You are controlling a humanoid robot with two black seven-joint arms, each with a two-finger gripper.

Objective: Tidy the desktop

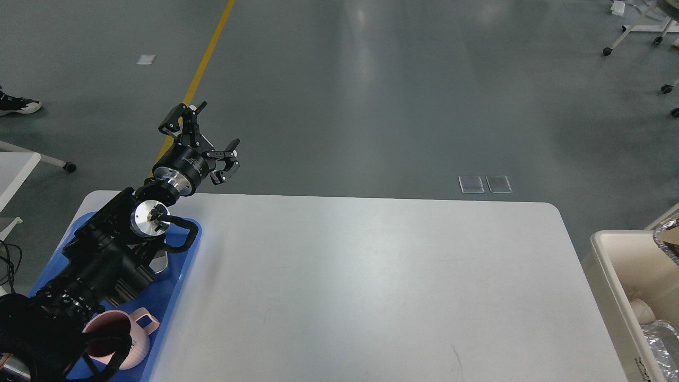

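The desktop (371, 276) is a large white glossy table top with rounded corners that fills the lower part of the head view. My left arm comes in from the lower left over the blue tray. My left gripper (212, 130) is raised beyond the table's far left corner, over the grey floor. Its two black fingers are spread wide apart and hold nothing. My right arm and gripper are out of view.
A blue plastic tray (183, 268) lies along the table's left edge with a pink ribbed cup (130, 339) in it, partly under my arm. A cream-white bin (615, 286) with crumpled foil stands off the right edge. Grey floor with a yellow line lies beyond.
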